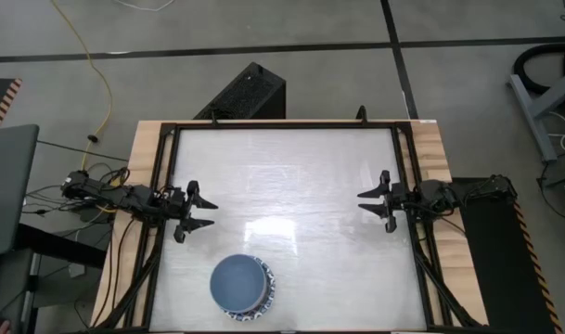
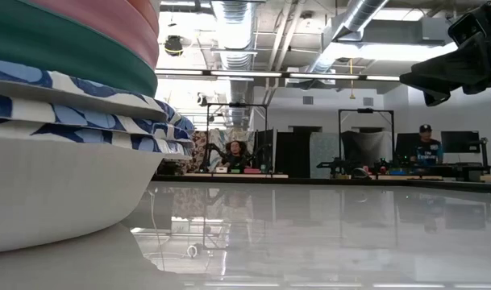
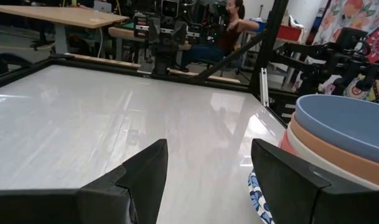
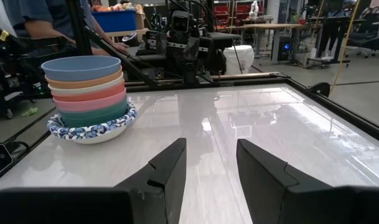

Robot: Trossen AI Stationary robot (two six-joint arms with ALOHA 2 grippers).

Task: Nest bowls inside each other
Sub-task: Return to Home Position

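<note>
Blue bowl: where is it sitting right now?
In the high view the blue bowl tops the nested stack near the table's lower edge, left of centre, below the open left gripper and apart from it.

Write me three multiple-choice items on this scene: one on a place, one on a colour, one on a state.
1. Where does the bowl stack stand on the table?
A. At its centre.
B. By one edge, on the left arm's side.
C. In a corner on the right arm's side.

2. What colour is the top bowl?
A. Blue.
B. Green.
C. Red.

3. How are the left gripper and the right gripper?
A. Both shut on bowls.
B. Left shut on a bowl, right open.
C. Both open, holding nothing.

Answers:
1 B: the high view shows the stack at the edge nearer the left arm.
2 A: blue lies uppermost in the high and wrist views.
3 C: each wrist view shows a bare gap between the fingers.
</note>
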